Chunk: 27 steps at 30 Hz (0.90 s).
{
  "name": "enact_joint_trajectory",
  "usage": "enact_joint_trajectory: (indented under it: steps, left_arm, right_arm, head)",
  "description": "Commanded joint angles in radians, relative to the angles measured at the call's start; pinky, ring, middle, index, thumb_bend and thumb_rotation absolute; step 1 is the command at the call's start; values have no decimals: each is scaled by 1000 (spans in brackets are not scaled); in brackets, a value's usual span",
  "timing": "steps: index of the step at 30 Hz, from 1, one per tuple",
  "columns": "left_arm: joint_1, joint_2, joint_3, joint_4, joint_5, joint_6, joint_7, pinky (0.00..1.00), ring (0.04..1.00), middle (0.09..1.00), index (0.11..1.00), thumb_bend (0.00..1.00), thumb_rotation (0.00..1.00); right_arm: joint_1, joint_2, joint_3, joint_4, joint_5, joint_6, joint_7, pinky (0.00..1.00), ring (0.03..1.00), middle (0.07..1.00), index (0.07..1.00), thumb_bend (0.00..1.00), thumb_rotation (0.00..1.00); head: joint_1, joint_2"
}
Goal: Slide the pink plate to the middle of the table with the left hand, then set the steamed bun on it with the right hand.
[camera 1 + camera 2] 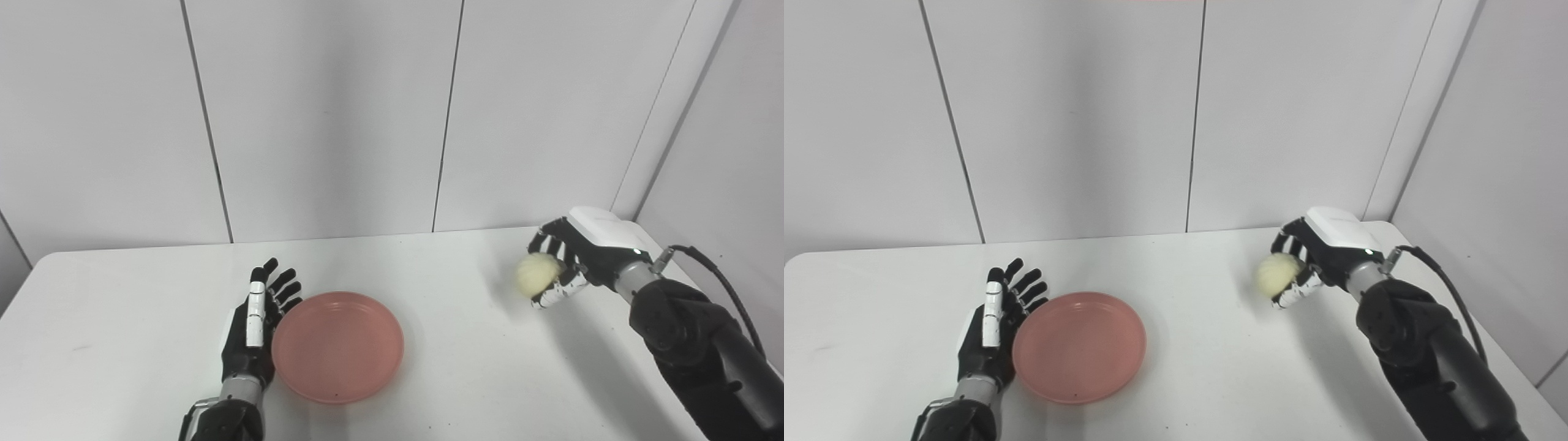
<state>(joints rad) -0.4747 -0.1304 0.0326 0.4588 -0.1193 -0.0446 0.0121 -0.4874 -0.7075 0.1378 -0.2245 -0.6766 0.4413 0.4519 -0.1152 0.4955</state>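
Note:
The pink plate (337,346) lies flat on the white table (122,294), a little left of the middle. My left hand (256,324) is open, fingers straight and apart, its palm side against the plate's left rim. My right hand (566,260) is shut on the pale yellow steamed bun (537,274) and holds it above the table at the right, well away from the plate. The bun also shows in the right eye view (1277,273), in the right hand (1311,257).
Grey wall panels (331,116) stand right behind the table's far edge, and a side wall closes in at the right. A black cable (723,282) runs along my right forearm.

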Motion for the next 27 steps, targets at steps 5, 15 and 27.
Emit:
enact_joint_trajectory:
  steps: [5,15,27]
  left_arm:
    - [-14,-31,-11,45,16,-17,16,811,833,858,911,657,979]
    - [-27,-48,-10,89,17,-44,16,824,850,875,921,679,967]
    - [-23,-52,-35,95,69,-62,32,772,828,871,933,643,1000]
  right_arm:
    - [-81,49,14,0,-8,-94,-54,377,466,499,473,525,0]
    - [-153,186,97,29,-14,-137,-57,342,409,470,499,526,0]
    - [-168,286,166,77,-38,-186,-79,342,406,464,503,526,0]
  head:
    - [45,-3]
    - [80,-12]
    - [109,-12]
